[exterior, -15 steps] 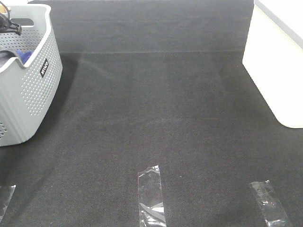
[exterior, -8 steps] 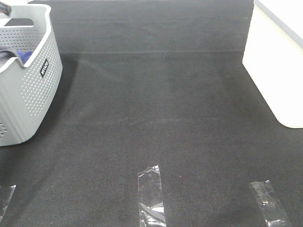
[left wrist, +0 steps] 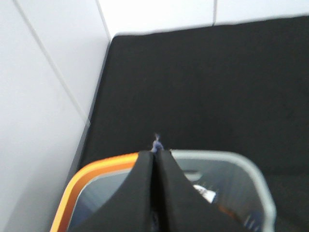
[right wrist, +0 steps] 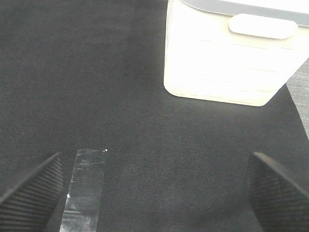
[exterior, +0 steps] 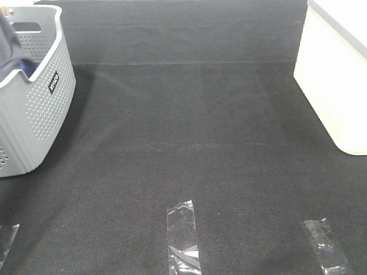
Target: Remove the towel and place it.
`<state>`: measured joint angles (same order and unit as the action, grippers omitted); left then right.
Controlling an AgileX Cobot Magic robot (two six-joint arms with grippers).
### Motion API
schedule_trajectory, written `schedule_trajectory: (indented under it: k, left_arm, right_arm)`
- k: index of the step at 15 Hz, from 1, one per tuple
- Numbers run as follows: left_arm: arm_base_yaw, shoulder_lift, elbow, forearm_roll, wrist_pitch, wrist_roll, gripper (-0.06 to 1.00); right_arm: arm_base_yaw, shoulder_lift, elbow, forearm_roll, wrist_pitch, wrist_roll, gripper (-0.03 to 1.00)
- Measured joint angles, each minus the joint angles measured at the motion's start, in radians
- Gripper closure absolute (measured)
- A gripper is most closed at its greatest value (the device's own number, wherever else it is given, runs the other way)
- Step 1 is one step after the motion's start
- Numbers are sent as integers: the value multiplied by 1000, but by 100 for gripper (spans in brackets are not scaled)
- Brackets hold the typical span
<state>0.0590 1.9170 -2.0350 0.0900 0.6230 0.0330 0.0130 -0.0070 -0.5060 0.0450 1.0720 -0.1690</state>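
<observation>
The slate-grey towel [exterior: 7, 44] rises in a dark fold out of the grey perforated basket [exterior: 40, 109] at the far left of the exterior view, and its top runs out of frame. My left gripper [left wrist: 155, 153] is shut high above the basket [left wrist: 251, 176], with a purplish tuft of the towel [left wrist: 157, 144] pinched at its tips. It is outside the exterior view. My right gripper [right wrist: 154, 203] is open and empty, well above the black mat.
A bright blue cloth [exterior: 30, 67] lies in the basket beside the towel. A white bin [exterior: 335, 74] stands at the right, also in the right wrist view [right wrist: 227, 53]. Clear tape strips [exterior: 182, 235] mark the mat's front. A white wall [left wrist: 38, 96] borders the left.
My left gripper has lifted out of the basket and left the exterior view. A dark fold of the towel now hangs up from the basket. The right arm has not moved.
</observation>
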Motion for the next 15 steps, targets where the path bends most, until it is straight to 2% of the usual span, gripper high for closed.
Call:
schedule_trajectory:
  k: [2,5,7,12,15]
  left_arm:
    - [-44,-34,0,-63,-55,64,94]
    - [-162,-71,-1,-82,-141,152,94]
    - [-242,-84,-16,-82,-171,174,94]
    - [-438,-148,-66,-82,-175,185,94]
    - [-542,-186,-72,-82,-123,188,94]
  right_arm:
    - [0,0,0,-1,0,0,1]
    - [0,0,0,-1,-2,0,1]
    - [0,0,0,-1,-2,0,1]
    - [0,20,0,18,-3,0,1]
    - [0,129,0,116,-3,0,1]
